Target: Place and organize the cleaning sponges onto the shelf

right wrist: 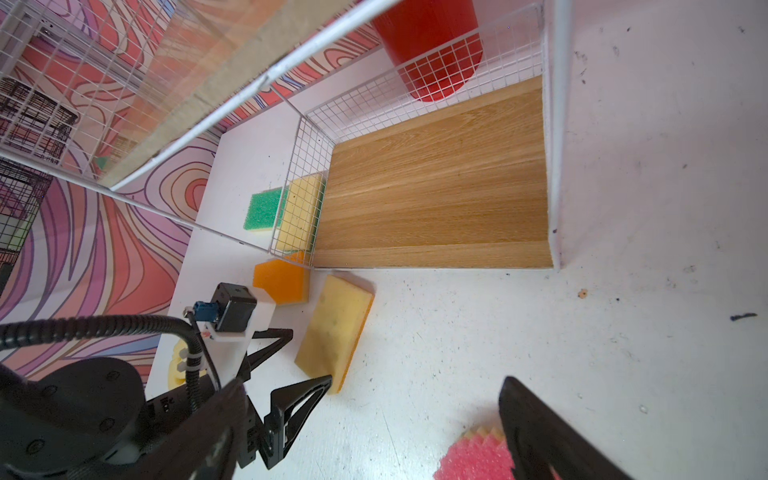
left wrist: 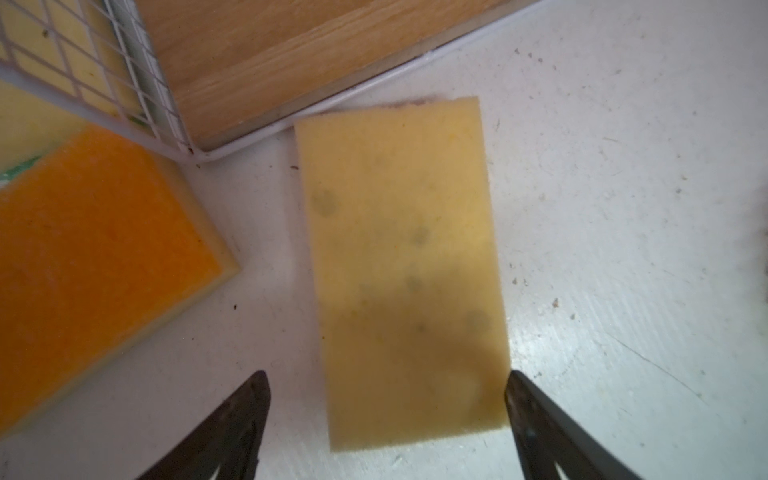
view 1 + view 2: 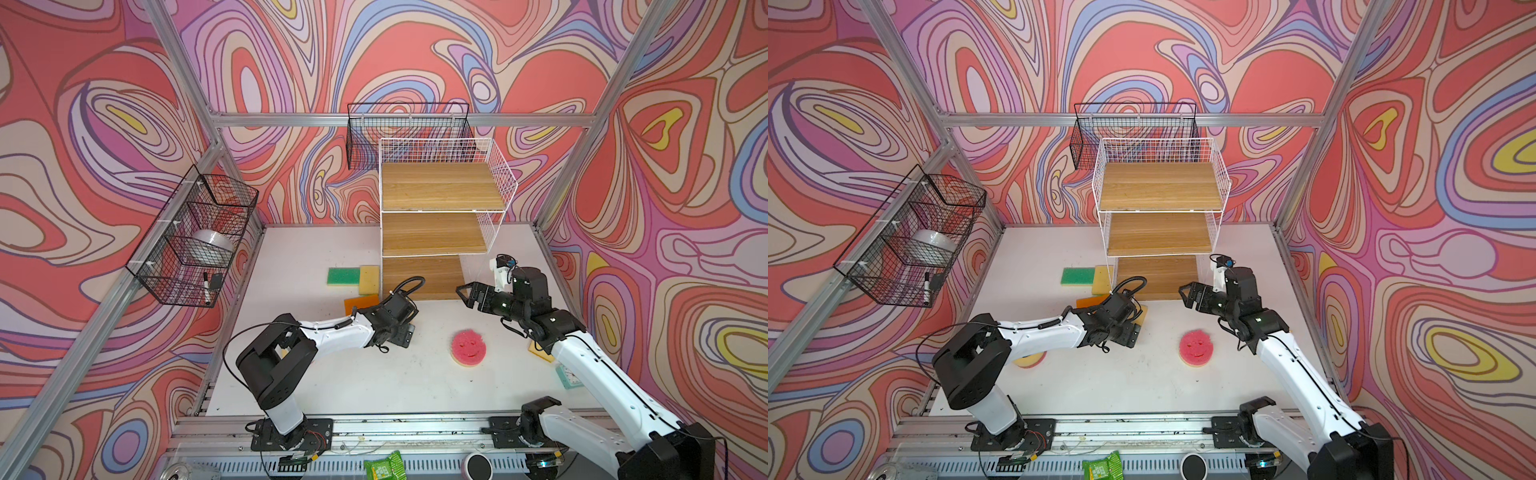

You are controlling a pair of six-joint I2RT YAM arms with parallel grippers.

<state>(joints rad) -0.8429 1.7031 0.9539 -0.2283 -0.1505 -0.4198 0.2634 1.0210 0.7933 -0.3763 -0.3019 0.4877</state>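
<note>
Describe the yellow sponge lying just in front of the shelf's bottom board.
The yellow sponge is a rectangular foam pad, yellow face up with faint grey spots and an orange layer underneath. It lies flat on the white table, one short end almost at the shelf front rail, apart from the orange sponge. The open left gripper straddles its other end.

- Walls (image 3: 415,54) on the left, far and right sides carry a swirling print of red, pink, purple, blue and yellow.
- Aluminium frame bars (image 3: 291,120) run up the corners and across the far wall.
- The white bench (image 3: 374,386) is scuffed, speckled and evenly lit.
- A black wire basket (image 3: 178,286) hangs on the left wall, and a second black basket (image 3: 365,141) on the far wall.
</note>
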